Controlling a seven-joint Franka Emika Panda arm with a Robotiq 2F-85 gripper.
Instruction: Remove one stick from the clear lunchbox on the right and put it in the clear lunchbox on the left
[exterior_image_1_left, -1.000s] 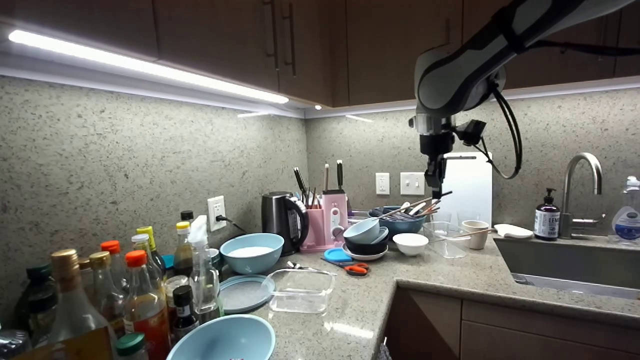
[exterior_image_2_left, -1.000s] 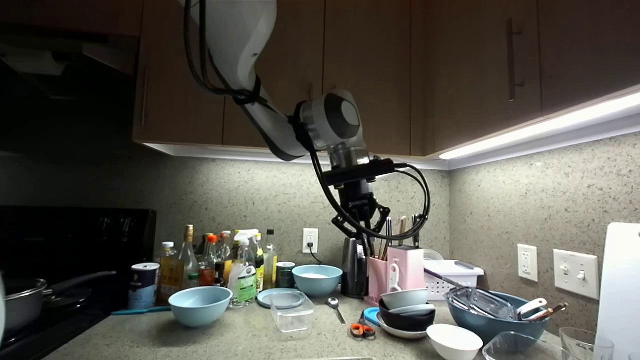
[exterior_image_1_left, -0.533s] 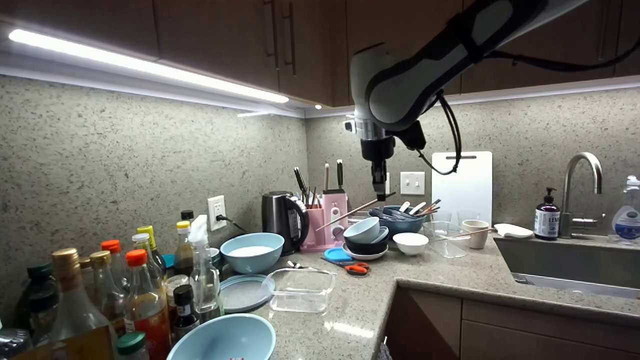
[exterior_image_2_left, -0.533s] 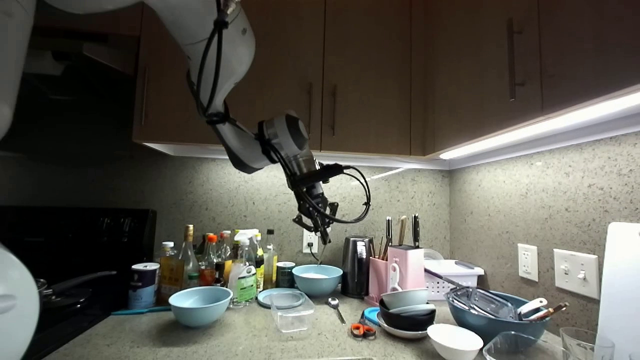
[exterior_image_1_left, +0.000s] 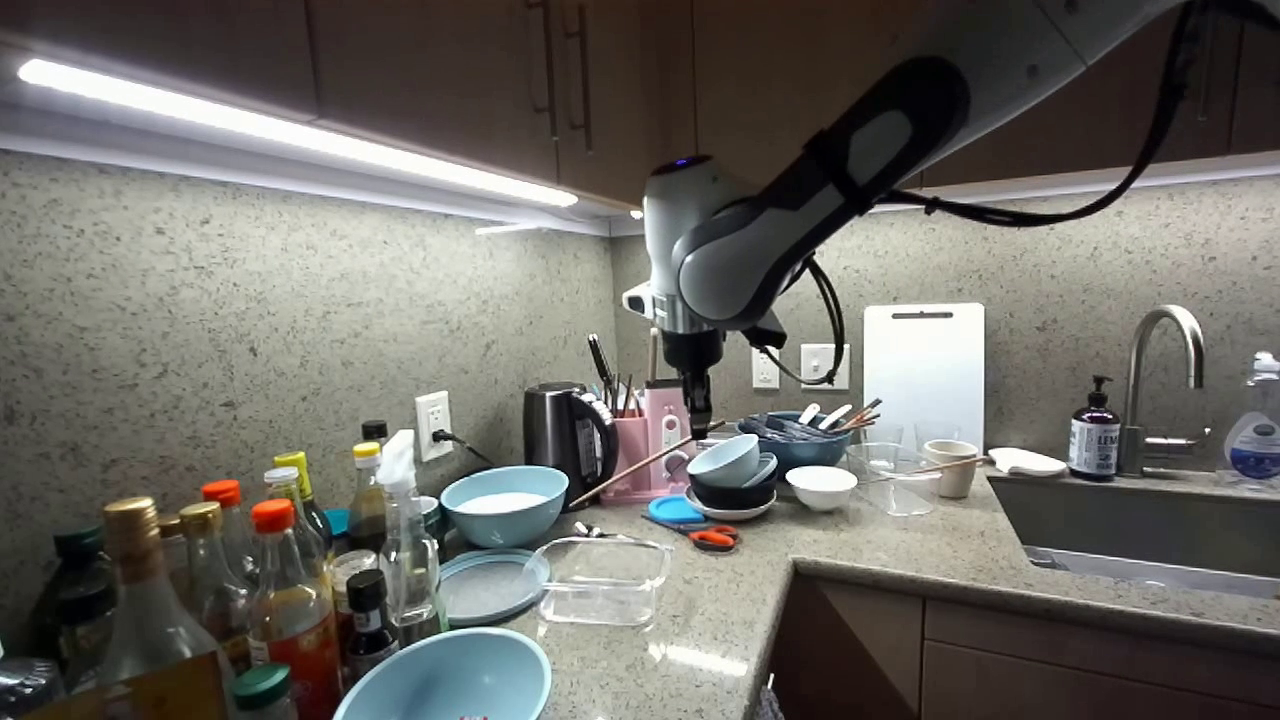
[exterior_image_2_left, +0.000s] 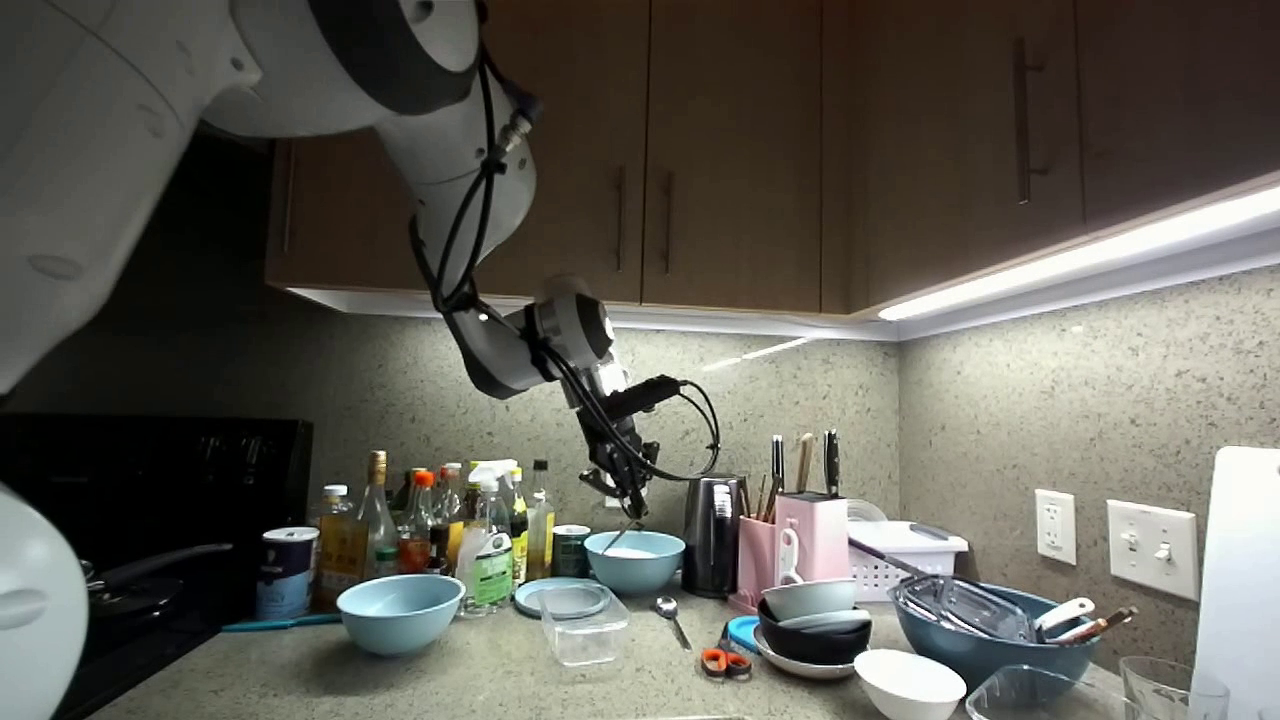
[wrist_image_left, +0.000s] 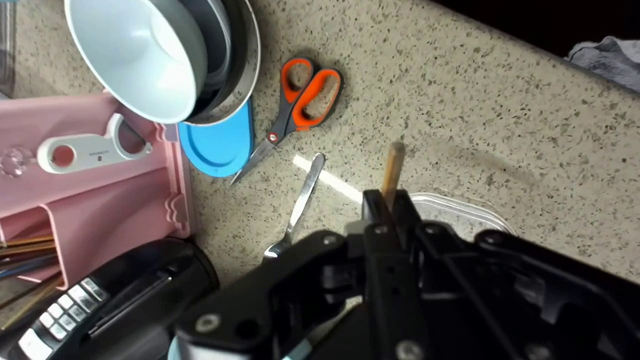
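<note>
Brown and slender, the stick (wrist_image_left: 393, 169) slants, pinched off-centre by the end effector (wrist_image_left: 390, 204), above a speckled table (exterior_image_1_left: 725, 595) bearing a clear, round-cornered lunchbox (exterior_image_1_left: 598, 606).

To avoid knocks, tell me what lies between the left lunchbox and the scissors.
A spoon lies between the left lunchbox and the scissors, seen in an exterior view.

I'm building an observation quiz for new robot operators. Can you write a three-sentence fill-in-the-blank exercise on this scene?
1. The gripper grips exactly ____ stick.
2. The knife holder beside the black kettle is colored ____.
3. In an exterior view, the spoon shows between the left clear lunchbox and the orange-handled ____.

Missing words: one; pink; scissors.
</note>
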